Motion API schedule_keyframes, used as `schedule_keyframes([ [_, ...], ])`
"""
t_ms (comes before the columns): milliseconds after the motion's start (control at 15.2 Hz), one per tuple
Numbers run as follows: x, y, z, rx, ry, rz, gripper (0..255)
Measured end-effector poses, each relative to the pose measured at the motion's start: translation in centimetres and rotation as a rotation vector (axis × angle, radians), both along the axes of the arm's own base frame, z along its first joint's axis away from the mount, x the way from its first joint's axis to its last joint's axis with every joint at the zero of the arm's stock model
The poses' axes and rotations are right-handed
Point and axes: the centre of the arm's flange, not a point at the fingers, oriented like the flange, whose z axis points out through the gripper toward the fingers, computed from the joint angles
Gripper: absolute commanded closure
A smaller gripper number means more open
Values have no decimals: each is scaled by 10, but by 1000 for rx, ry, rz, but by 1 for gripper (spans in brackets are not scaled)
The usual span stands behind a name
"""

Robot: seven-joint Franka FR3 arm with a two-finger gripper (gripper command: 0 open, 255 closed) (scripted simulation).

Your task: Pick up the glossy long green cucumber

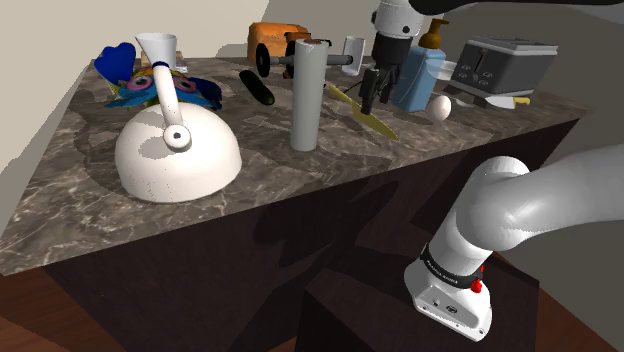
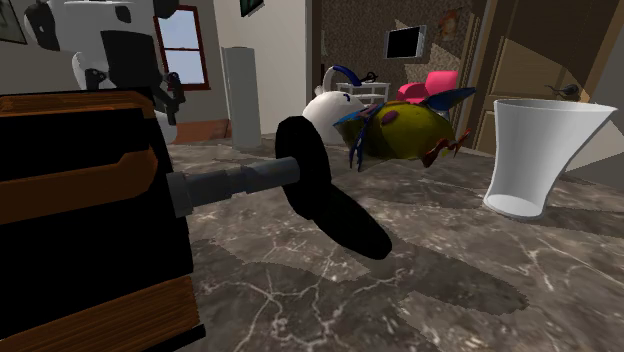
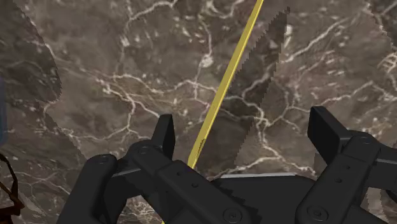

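The cucumber [image 1: 257,87] is a long, very dark green, glossy thing lying on the marble counter [image 1: 90,215] near its back edge, left of a tall grey cylinder [image 1: 307,95] in the shoulder view. In the second exterior view the cucumber [image 2: 348,225] lies just in front of a dumbbell's black disc [image 2: 298,160]. My gripper [image 1: 375,95] hangs open on the other side of the cylinder, well apart from the cucumber. Seen from the wrist, the gripper [image 3: 245,127] holds nothing and hovers over a thin yellow blade [image 3: 230,79] on the marble.
A white domed kettle [image 1: 175,150] stands at the front left. A colourful toy [image 1: 150,85] and a white flared cup [image 1: 158,50] sit behind it. A blue bottle [image 1: 415,75], an egg [image 1: 440,107] and a toaster [image 1: 500,65] crowd the right. A wooden box [image 2: 90,210] stands beside the dumbbell.
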Motion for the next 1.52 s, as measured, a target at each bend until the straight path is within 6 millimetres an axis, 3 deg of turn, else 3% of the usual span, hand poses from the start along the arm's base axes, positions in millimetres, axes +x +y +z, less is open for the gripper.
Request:
schedule_keyframes([
  [132, 6, 2, 0, 3, -1, -5, 0],
  [330, 38, 9, -1, 17, -2, -33, 0],
  [858, 135, 28, -2, 63, -8, -121, 0],
  [990, 167, 35, -6, 75, -9, -143, 0],
  [1518, 267, 41, -3, 121, -16, -233, 0],
])
